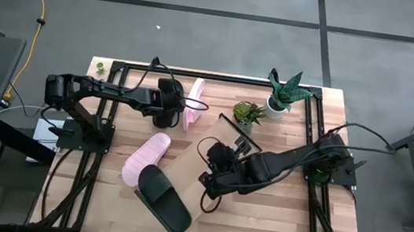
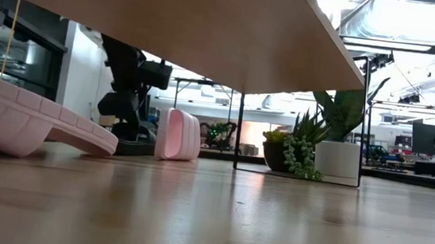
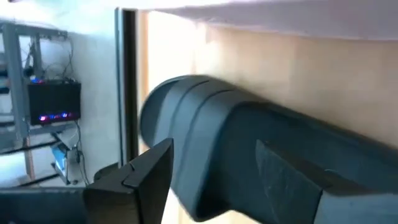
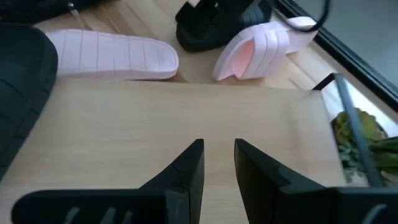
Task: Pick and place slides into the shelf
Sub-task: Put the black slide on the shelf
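The shelf's light-wood board (image 1: 196, 150) (image 4: 155, 118) stands on thin black legs mid-table; the low view looks under the board (image 2: 211, 25). My right gripper (image 1: 210, 178) (image 4: 219, 158) hovers just over the board, its fingers a narrow gap apart and holding nothing. One pink slide (image 1: 147, 156) (image 2: 25, 123) lies flat left of the shelf. The other pink slide (image 1: 193, 102) (image 2: 178, 134) stands on its side edge near the far edge. One black slide (image 1: 165, 196) lies near the front. My left gripper (image 1: 171, 100) is beside the standing pink slide, with a second black slide (image 3: 261, 149) against it. My left gripper has the black slide's rounded strap (image 3: 186, 124) right beside one finger (image 3: 140, 177). The slide fills the wrist view and hides the other finger, but the gripper is not holding it yet. The slide rests on the table.
Two potted plants (image 1: 282, 94) (image 1: 248, 113) stand at the far right of the table, beside the shelf's far end. A black metal frame (image 1: 118, 65) runs along the table's edges. Bare wood shows in the near right part of the table (image 1: 281, 220).
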